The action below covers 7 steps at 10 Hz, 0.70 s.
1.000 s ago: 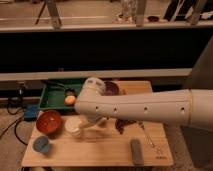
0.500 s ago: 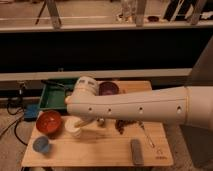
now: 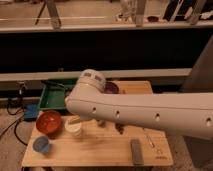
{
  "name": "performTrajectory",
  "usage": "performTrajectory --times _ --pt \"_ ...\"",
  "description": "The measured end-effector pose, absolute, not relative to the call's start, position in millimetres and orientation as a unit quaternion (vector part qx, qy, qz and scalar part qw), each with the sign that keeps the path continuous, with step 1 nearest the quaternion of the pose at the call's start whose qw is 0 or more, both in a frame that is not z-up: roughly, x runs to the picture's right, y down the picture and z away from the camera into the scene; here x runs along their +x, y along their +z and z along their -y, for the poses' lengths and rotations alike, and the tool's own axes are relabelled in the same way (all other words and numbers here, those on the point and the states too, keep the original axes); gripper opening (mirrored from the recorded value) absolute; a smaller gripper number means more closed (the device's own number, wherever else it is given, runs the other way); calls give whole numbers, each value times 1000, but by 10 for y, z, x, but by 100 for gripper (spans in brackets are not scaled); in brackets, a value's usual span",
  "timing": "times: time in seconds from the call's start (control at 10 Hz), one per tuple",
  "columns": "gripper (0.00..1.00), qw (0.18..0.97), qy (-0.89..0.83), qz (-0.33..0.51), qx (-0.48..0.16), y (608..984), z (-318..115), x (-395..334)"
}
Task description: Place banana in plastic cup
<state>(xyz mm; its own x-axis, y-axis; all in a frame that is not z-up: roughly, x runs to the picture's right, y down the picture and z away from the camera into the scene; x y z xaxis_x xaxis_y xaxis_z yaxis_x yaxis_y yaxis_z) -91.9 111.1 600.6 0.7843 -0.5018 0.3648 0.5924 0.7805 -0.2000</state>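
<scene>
Banana (image 3: 74,119) seemingly above cream cup (image 3: 74,128); end effector (image 3: 81,120) mostly hidden under arm, grip unreadable. Carry near-left, centre over plastic cup (image 3: 41,144).

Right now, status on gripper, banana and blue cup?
Gripper hidden under arm, near white cup. Pale yellow piece, likely banana, at that cup's rim. Blue cup front-left, beside red bowl.

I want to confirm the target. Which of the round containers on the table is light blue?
The plastic cup at the front-left corner. The bowl behind it is red-orange, and the cream-white cup beside that sits just under the gripper.
</scene>
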Motion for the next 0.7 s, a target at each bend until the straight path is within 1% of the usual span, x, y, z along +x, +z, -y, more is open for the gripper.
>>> performTrajectory --times 0.2,0.5,0.7 --pt "2 920 -302 187 -166 5914 -1255 -1048" --pt "2 890 -325 261 -184 5817 -1488 -1435" --pt "2 877 -338 286 -187 5810 -1550 -1601"
